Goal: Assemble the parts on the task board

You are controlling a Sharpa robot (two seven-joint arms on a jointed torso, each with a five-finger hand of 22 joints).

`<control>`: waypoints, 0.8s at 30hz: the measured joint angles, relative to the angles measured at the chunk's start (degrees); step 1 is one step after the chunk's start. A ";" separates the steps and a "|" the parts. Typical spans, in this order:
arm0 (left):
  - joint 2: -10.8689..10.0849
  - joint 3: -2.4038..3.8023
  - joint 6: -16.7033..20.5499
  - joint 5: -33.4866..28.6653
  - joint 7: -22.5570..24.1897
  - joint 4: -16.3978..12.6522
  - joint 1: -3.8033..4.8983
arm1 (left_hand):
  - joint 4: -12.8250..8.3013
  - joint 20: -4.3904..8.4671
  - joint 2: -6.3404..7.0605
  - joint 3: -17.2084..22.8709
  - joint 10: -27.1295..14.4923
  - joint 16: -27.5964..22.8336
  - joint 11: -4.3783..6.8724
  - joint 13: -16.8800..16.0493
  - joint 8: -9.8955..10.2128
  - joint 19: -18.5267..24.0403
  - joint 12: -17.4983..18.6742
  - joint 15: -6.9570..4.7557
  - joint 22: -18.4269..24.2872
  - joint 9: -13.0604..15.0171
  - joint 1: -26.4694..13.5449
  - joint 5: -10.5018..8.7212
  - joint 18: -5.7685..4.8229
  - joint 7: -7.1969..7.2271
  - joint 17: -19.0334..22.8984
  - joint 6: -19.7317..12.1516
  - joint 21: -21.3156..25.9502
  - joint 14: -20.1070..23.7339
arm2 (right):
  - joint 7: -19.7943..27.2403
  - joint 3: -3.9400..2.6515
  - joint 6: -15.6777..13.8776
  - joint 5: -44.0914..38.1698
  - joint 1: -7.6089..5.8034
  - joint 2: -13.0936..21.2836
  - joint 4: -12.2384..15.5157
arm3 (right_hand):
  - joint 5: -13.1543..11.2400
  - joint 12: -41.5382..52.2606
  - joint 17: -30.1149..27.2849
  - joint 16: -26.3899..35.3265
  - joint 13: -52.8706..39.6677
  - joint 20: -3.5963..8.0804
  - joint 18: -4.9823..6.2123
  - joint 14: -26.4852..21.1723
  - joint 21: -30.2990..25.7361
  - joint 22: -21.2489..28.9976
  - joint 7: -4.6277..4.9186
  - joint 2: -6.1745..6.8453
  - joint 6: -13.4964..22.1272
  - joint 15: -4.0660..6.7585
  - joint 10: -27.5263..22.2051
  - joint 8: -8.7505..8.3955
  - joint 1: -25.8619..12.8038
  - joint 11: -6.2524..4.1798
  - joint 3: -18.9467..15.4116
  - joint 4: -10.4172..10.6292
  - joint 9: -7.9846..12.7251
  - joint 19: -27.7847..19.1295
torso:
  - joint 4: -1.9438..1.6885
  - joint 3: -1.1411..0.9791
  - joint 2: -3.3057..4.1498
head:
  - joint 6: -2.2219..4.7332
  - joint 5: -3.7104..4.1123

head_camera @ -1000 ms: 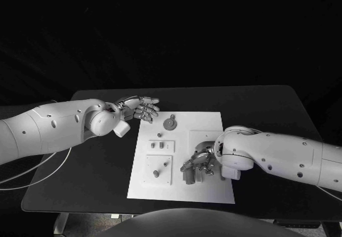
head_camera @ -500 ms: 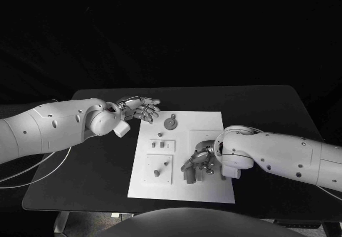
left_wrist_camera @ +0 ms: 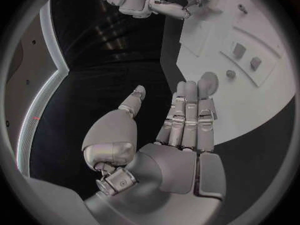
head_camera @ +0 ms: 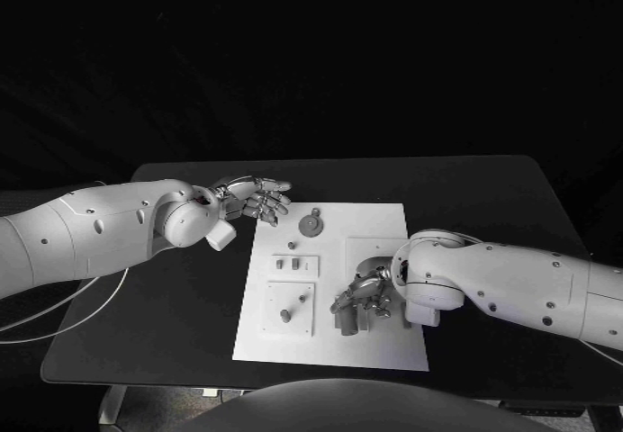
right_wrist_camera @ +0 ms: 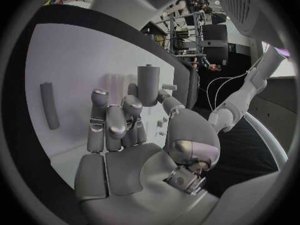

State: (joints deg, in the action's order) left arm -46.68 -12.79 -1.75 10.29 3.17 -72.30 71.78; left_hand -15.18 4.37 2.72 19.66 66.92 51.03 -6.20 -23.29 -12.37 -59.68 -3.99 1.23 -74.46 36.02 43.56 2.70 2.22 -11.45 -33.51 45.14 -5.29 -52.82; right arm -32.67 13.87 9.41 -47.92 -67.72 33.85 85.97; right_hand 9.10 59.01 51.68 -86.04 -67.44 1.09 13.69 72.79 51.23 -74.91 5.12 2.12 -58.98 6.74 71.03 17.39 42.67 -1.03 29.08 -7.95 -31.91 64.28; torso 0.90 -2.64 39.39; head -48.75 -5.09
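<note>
While you compare with a second ago, almost nothing has changed: your right hand has shifted only slightly over the near right part of the task board, and your left hand stays put at the board's far left corner. Your right hand's fingers are curled down around a grey cylindrical part; the right wrist view shows it upright between thumb and fingers, looks pinched, contact partly hidden. Your left hand holds nothing, fingers straight and close together, thumb apart, palm hovering by the board edge. On the white board: a round gear-like part near the far edge, two small parts in a raised plate left of centre, a peg on the near left plate. Black table underneath.
</note>
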 measured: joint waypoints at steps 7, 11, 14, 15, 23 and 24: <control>-0.05 0.00 -0.06 0.07 -0.16 0.11 0.00 | 0.00 0.00 0.00 0.00 0.00 0.00 0.00 0.05 0.00 0.00 0.00 0.00 0.00 0.00 0.00 0.00 -0.04 0.00 0.00 0.00 0.00 0.00 | 0.38 -0.02 -0.40 -0.01 0.05 0.81 0.68 | -0.01 0.00 0.06 0.00 0.00 -0.09 0.00 -0.08 0.00 0.00 0.08 -0.02 0.08 -0.07 -0.11 -0.35 0.03 0.10 0.37 -0.37 -0.22 -0.09 | 0.04 -0.01 0.00 | -0.03 -0.03; -0.03 -0.01 -0.11 0.10 -0.23 0.33 0.00 | 0.00 0.00 0.00 0.00 0.00 0.00 0.00 0.05 0.00 0.00 0.00 0.00 0.04 0.00 0.00 0.00 -0.07 0.00 0.00 0.00 0.00 0.00 | 0.34 0.04 -0.94 -0.20 0.04 1.53 0.80 | -0.01 0.00 0.13 0.00 0.00 -0.10 0.01 0.08 0.00 0.01 0.09 -0.02 0.09 0.08 -0.11 -0.09 0.03 0.10 0.38 -0.38 -0.17 -0.10 | 0.08 -0.04 0.00 | -0.05 -0.07; -0.01 -0.01 -0.15 0.12 -0.27 0.36 0.00 | 0.00 0.00 0.23 0.00 0.00 0.00 0.00 0.05 0.00 0.00 0.00 0.00 0.05 0.00 -0.23 0.00 -0.09 0.00 0.00 0.00 0.00 0.00 | 0.02 0.18 -1.42 -0.54 0.14 1.73 0.68 | -0.02 0.00 0.18 0.00 0.00 -0.11 0.01 0.07 0.00 0.01 0.16 -0.25 0.17 0.08 -0.11 -0.31 0.26 0.10 0.44 -0.44 -0.11 -0.11 | 0.08 -0.05 0.00 | -0.06 -0.08; 0.00 -0.01 -0.16 0.13 -0.28 0.39 0.01 | 0.00 0.00 0.22 0.00 0.00 0.00 0.00 0.10 0.00 0.00 0.00 0.00 0.05 0.00 -0.22 0.00 -0.11 0.00 0.00 0.00 0.00 0.00 | -0.03 0.18 -1.57 -0.62 0.14 1.73 0.69 | -0.02 0.00 0.22 0.00 0.00 -0.11 0.00 0.07 0.00 0.01 0.17 -0.25 0.17 0.08 -0.11 -0.31 0.26 0.10 0.44 -0.44 -0.17 -0.11 | 0.08 -0.05 0.00 | -0.06 -0.08; -0.07 -0.01 -0.24 0.15 -0.36 0.36 0.01 | 0.00 0.00 0.22 0.00 0.00 0.00 0.00 0.10 0.00 0.00 0.00 0.00 0.05 0.01 -0.22 0.00 -0.25 0.00 -0.01 0.00 0.00 0.00 | -0.33 0.12 -2.61 -1.20 0.11 1.66 0.70 | -0.06 0.00 0.27 0.00 0.05 -0.18 0.00 0.05 0.00 0.01 0.17 -0.25 0.17 0.05 -0.10 -0.30 0.26 0.10 0.44 -0.44 -0.21 -0.18 | 0.03 -0.05 0.01 | 0.01 -0.01; -0.08 -0.02 -0.24 0.15 -0.37 0.36 0.01 | 0.00 0.00 0.22 0.00 0.00 0.00 0.00 0.10 0.00 0.00 0.00 0.00 0.05 0.01 -0.22 0.00 -0.45 0.00 -0.01 0.00 0.00 0.00 | -0.33 0.11 -2.67 -1.22 0.11 1.68 0.70 | -0.06 0.00 0.27 0.00 0.05 -0.19 0.01 0.05 0.00 0.01 0.17 -0.25 0.17 0.05 -0.10 -0.30 0.26 0.10 0.43 -0.45 -0.20 -0.18 | 0.01 -0.04 0.01 | 0.01 -0.01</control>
State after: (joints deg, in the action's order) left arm -46.76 -12.80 -1.99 10.44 2.80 -71.95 71.79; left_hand -15.18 4.38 2.94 19.66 66.92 51.03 -6.20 -23.19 -12.37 -59.68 -3.99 1.23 -74.42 36.03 43.34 2.70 1.77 -11.44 -33.51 45.14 -5.30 -52.82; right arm -33.00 13.97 6.74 -49.14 -67.61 35.53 86.67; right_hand 9.04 59.01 51.95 -86.05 -67.38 0.90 13.70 72.84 51.24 -74.91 5.29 1.87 -58.81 6.79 70.93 17.09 42.93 -0.93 29.51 -8.39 -32.11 64.09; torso 0.91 -2.69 39.39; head -48.75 -5.10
